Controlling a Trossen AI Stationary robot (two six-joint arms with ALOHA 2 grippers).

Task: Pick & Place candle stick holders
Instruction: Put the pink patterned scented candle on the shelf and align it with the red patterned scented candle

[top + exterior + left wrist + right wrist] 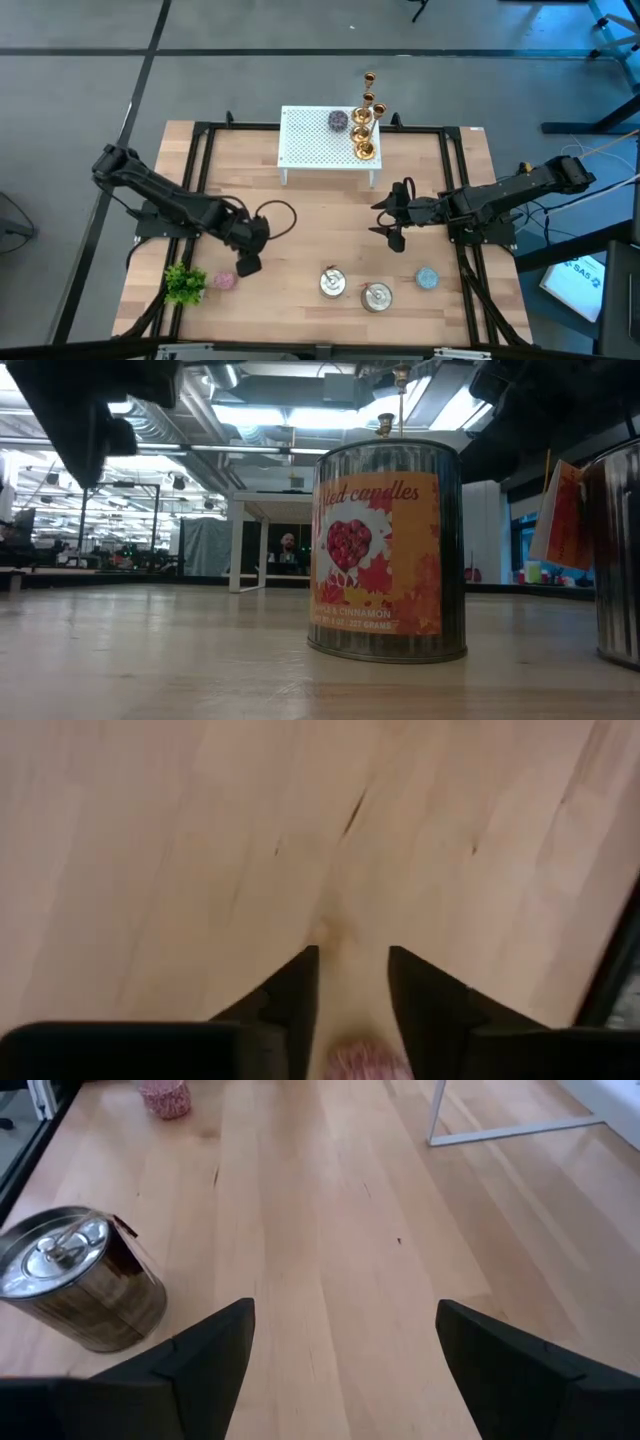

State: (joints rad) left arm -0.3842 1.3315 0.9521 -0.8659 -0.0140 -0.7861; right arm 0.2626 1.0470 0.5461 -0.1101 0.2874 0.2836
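Note:
Three shiny gold candle stick holders (365,125) stand close together on their round bases at the right edge of a white perforated stand (310,145) at the table's far middle. My right gripper (393,215) (343,1315) is open and empty, above bare wood in front of the stand. My left gripper (247,262) (352,952) is low over the table's near left, its fingers a little apart with nothing between the tips. A pink candle (224,281) lies right beside it; a pink patch (355,1062) shows far back between the fingers.
A purple candle (338,120) lies on the stand. Two silver lidded tins (333,282) (377,296) stand near the front middle; one fills the low view (388,550). A blue candle (427,277) lies to their right and a small green plant (184,283) at the near left.

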